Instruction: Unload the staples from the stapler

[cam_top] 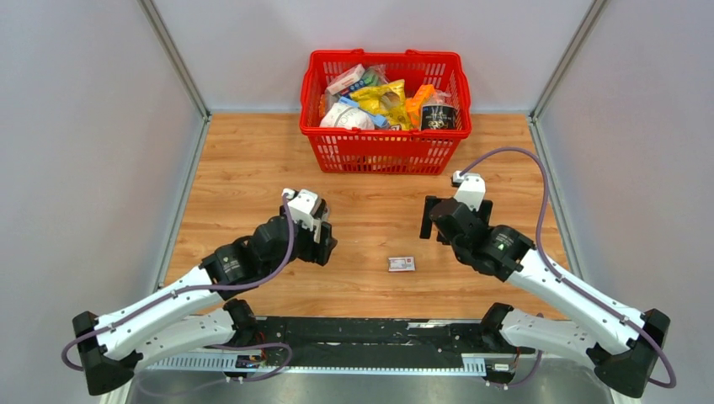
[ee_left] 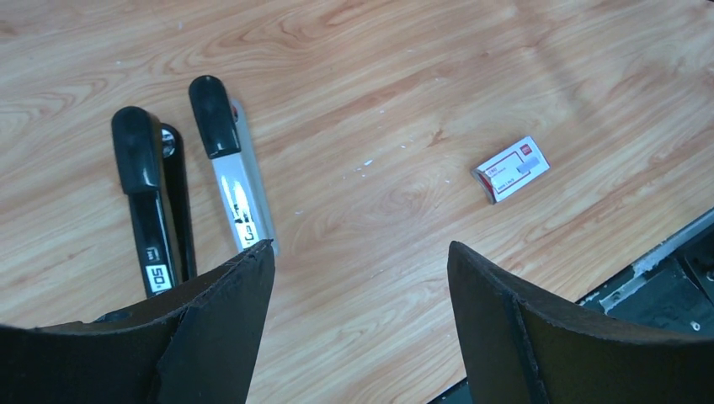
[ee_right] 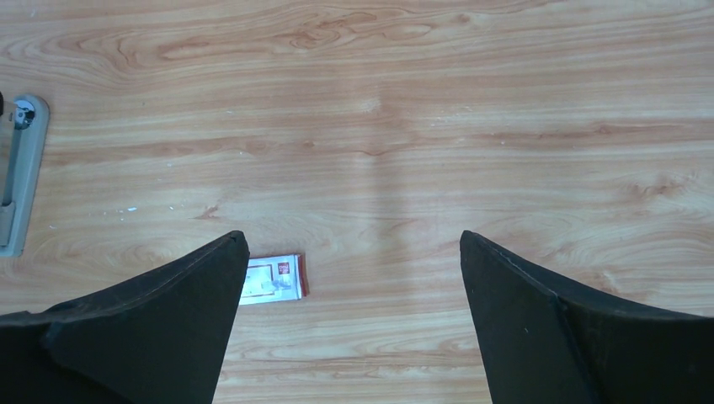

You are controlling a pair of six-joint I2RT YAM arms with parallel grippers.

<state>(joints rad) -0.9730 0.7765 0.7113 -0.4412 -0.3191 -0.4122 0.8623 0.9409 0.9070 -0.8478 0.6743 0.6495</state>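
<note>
A red plastic basket (cam_top: 383,151) stands at the far edge of a wooden worktop (cam_top: 253,168), filled with snack packs: yellow packets (cam_top: 383,94), an orange one (cam_top: 418,101), a white pack (cam_top: 345,116) and a dark tub (cam_top: 439,114). Nearer the arms, two staplers lie side by side, one black, one silvery with a black head, just under the left claw (ee_left: 358,269), whose jaws are spread wide and hold nothing. Tiny pale specks (ee_left: 368,162) lie on the wood between the staplers and a small red-and-white box (ee_left: 510,168) – too small to tell whether they are staples. The right claw (ee_right: 354,244) hovers near the box, also wide apart and empty
</note>
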